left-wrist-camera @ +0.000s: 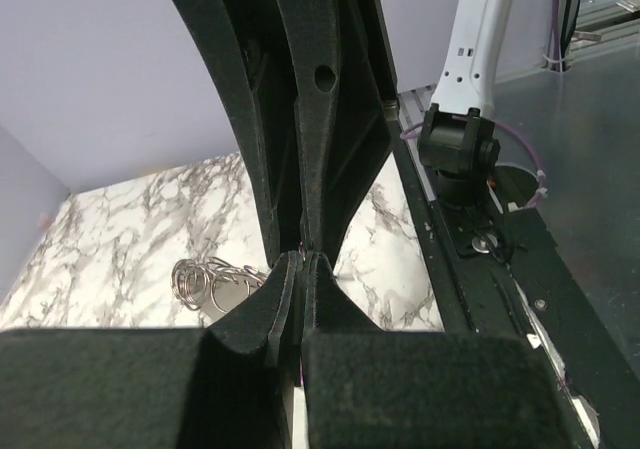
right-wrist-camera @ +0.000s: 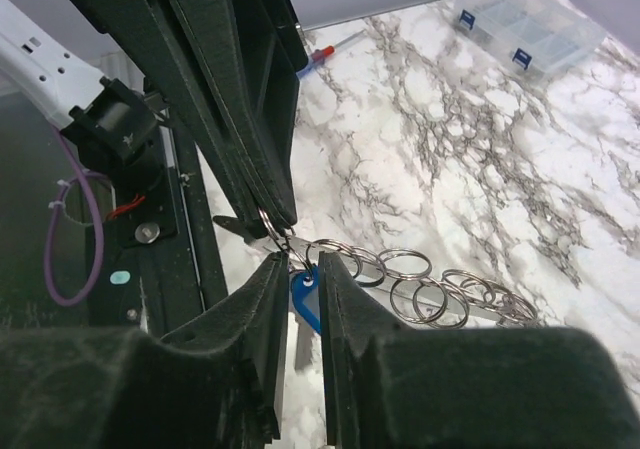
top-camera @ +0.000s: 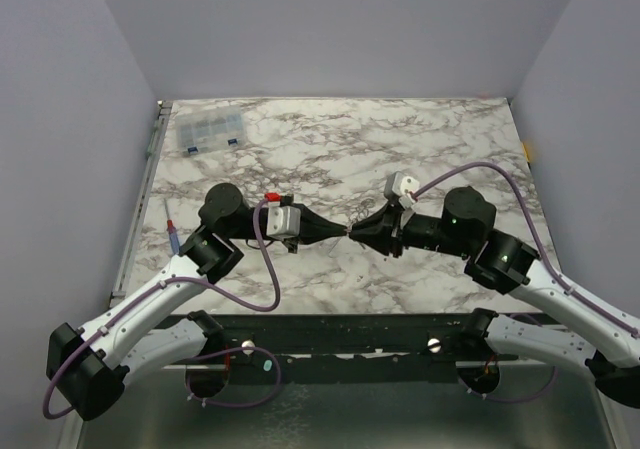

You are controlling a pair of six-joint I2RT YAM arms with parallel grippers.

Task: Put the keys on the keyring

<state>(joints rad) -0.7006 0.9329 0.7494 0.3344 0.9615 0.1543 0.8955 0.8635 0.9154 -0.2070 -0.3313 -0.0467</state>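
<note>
Top view: my left gripper (top-camera: 338, 232) and right gripper (top-camera: 361, 228) meet tip to tip over the marble table (top-camera: 450, 149). Left wrist cam: my left fingers are pressed together, with loose rings (left-wrist-camera: 200, 279) lying just beyond. Right wrist cam: the keyring (right-wrist-camera: 276, 231) looks pinched in the left tips. Its blue tag (right-wrist-camera: 305, 301) sits in my right fingers' narrow gap, and I can't tell if they grip it. The keys (right-wrist-camera: 440, 307) seem to lie under those rings. My worry is that a tug from either arm slips the thin wire free or snags the rings. The screwdriver (right-wrist-camera: 322, 54) and clear box (right-wrist-camera: 525, 29) are well away, blocking nothing.
</note>
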